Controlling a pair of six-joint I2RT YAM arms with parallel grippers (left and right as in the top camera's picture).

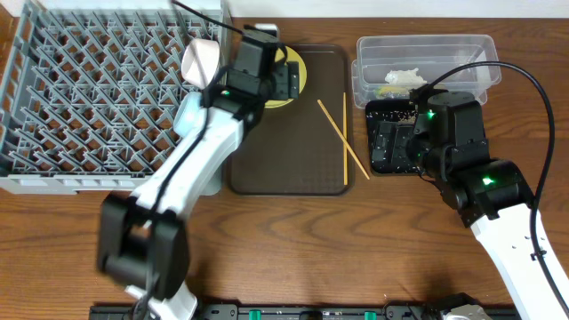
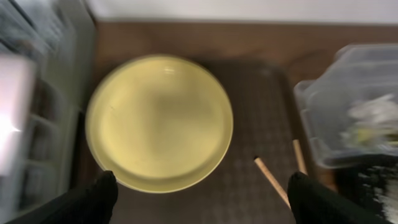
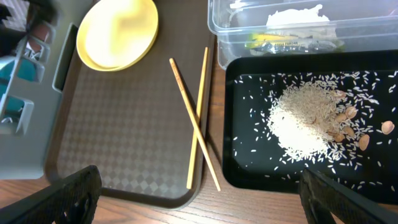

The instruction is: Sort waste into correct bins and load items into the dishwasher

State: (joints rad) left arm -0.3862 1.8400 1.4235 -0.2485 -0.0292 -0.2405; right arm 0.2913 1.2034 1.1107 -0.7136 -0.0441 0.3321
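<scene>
A round yellow plate point(image 1: 294, 70) point(image 2: 160, 121) point(image 3: 118, 34) lies at the far end of the dark brown serving tray point(image 1: 284, 156). My left gripper point(image 1: 283, 82) point(image 2: 202, 200) hovers open well above the plate, holding nothing. Two wooden chopsticks point(image 1: 342, 138) point(image 3: 196, 121) lie crossed over the tray's right rim. The black tray point(image 1: 384, 114) point(image 3: 249, 165) holds a heap of rice and tan crumbs point(image 3: 308, 121). The clear tub point(image 1: 462, 49) point(image 3: 217, 18) holds crumpled white paper point(image 3: 297, 15) and a green scrap point(image 3: 273, 41). My right gripper point(image 1: 407, 144) point(image 3: 199, 199) hangs open and empty above the black tray.
The grey dish rack point(image 1: 89, 89) fills the left of the table, with a white cup point(image 1: 200, 59) at its right edge. My left arm reaches across the rack's near right corner. Bare wood table point(image 1: 356, 249) shows along the front.
</scene>
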